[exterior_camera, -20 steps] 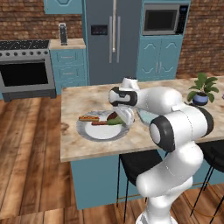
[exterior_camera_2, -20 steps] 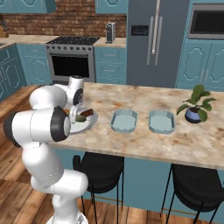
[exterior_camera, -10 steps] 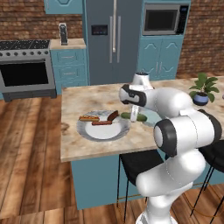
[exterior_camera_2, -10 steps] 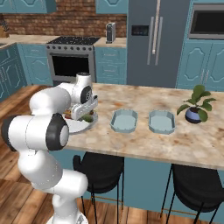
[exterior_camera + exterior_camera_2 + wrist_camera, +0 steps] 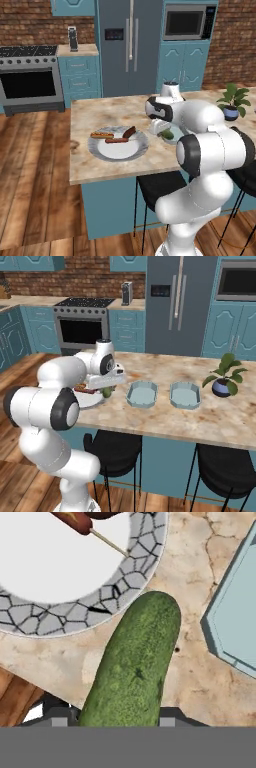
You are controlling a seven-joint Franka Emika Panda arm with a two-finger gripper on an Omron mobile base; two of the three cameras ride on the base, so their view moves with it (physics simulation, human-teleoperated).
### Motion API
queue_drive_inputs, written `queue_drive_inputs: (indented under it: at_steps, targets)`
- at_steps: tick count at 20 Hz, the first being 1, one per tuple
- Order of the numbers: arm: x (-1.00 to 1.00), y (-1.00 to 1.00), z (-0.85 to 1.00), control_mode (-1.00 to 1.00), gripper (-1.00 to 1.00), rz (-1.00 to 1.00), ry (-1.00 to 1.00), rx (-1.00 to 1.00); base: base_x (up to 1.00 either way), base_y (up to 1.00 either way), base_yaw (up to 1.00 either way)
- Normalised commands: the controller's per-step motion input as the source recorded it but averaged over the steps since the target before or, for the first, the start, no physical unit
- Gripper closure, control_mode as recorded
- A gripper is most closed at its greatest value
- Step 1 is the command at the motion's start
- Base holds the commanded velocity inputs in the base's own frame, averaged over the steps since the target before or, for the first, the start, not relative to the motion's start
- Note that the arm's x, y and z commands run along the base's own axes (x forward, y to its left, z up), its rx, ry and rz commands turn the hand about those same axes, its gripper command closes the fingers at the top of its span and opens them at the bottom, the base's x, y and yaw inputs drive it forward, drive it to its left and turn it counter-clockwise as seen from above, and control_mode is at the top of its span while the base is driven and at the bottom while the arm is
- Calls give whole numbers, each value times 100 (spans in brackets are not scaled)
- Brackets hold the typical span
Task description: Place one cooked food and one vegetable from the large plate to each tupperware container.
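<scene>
A blue-cabinet kitchen with a brick wall surrounds a stone-topped island desk (image 5: 100,112). In the left base view, the large plate (image 5: 119,145) sits near the desk's front edge, with sausages or similar cooked pieces on it, and the pincer (image 5: 163,129) carries a green cucumber (image 5: 167,133) just beyond the plate's rim. In the right base view, the two tupperware containers (image 5: 142,394) (image 5: 185,395) stand side by side mid-desk, the cucumber (image 5: 107,391) between plate and nearer tray. In the hand view, the cucumber (image 5: 132,672) runs lengthwise out from between the fingers; the contact itself is hidden, but it appears clamped near its middle. It looks stiff, smooth-skinned and round, so it may roll or pivot.
</scene>
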Motion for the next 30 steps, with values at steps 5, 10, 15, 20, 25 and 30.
queue_drive_inputs:
  at_steps: [5,10,15,20,25,30]
  targets:
    - [34,-53,2,-100,100,-61,0,0,0,0,0]
    - [53,-37,3,-100,100,-29,3,0,0,0,0]
    - [59,-37,-11,-100,100,11,2,5,0,0,0]
    - [73,-22,-27,-100,100,16,0,3,0,0,0]
    - [63,-9,-51,-100,100,13,0,4,0,0,0]
    - [17,-6,-48,-100,100,4,1,2,0,0,0]
